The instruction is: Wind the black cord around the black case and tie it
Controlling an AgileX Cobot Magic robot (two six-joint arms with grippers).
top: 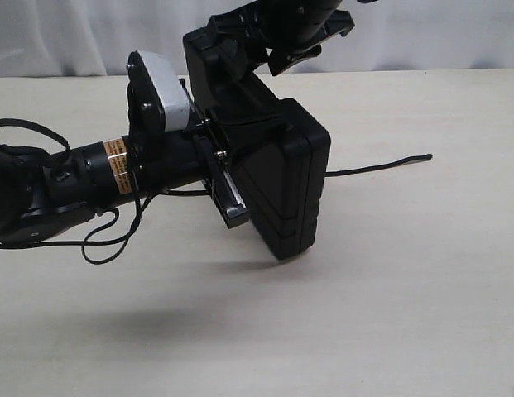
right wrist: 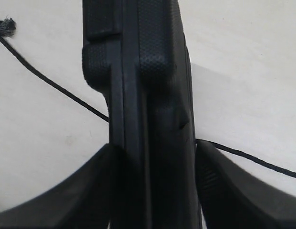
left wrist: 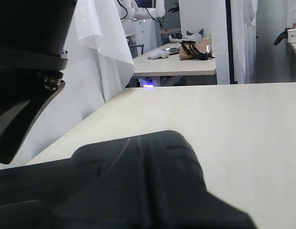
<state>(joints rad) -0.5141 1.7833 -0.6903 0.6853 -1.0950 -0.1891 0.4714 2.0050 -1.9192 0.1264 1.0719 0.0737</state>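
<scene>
Nearest me, a wide stretch of table (top: pixel 389 331) lies open in front of and to the right of the black case (top: pixel 285 182), which is held on edge in mid-scene. My left gripper (top: pixel 228 178) sits pressed together across its near face (what it pinches, I cannot tell). My right gripper (right wrist: pixel 155 148) straddles the case's narrow edge, clamping both faces. Farther back, the black cord (top: pixel 381 165) trails right across the table, its frayed end lying free.

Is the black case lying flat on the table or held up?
Held up, on edge. The black case hangs clear of the table, shadow underneath, and the right gripper clamps its two faces.
</scene>
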